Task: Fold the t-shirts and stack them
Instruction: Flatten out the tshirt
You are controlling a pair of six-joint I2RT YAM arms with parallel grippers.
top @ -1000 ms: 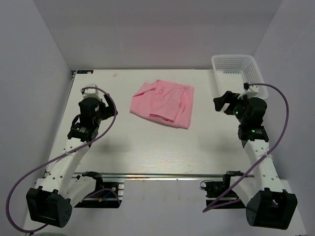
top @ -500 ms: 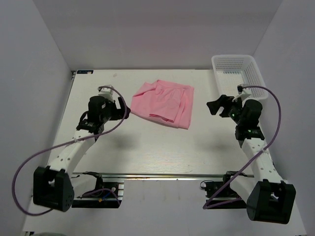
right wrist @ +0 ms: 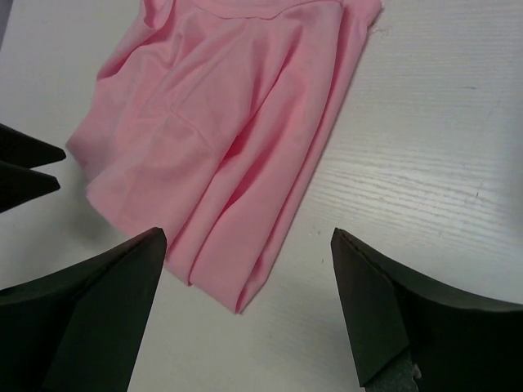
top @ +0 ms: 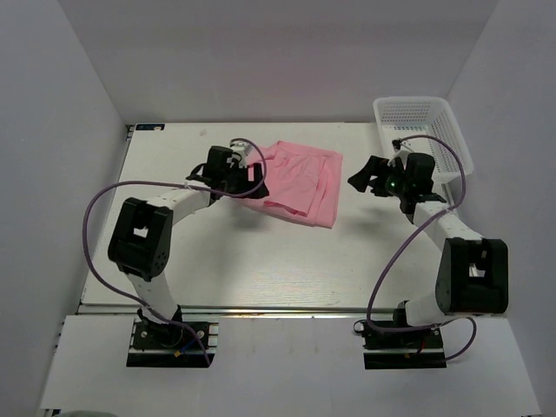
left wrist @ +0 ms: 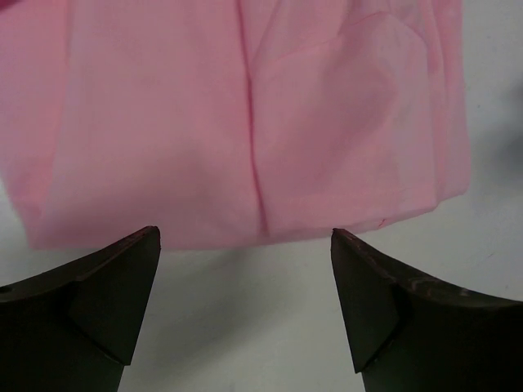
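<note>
One light-pink t-shirt (top: 295, 181) lies loosely folded and rumpled on the white table, at the middle of its far half. It fills the top of the left wrist view (left wrist: 245, 122) and the upper left of the right wrist view (right wrist: 221, 139). My left gripper (top: 254, 180) is open and empty at the shirt's left edge; its tips stand over bare table just short of the hem (left wrist: 245, 269). My right gripper (top: 358, 180) is open and empty, just right of the shirt and apart from it (right wrist: 245, 314).
A white plastic mesh basket (top: 420, 130) stands at the table's far right corner, just behind the right arm. The left gripper's fingertips (right wrist: 29, 167) show at the left edge of the right wrist view. Bare table (top: 287, 261) lies in front of the shirt.
Both arms have reached forward and inward toward the shirt: the left gripper moved right up to its left edge, the right gripper moved left and closer. The shirt has not moved.
</note>
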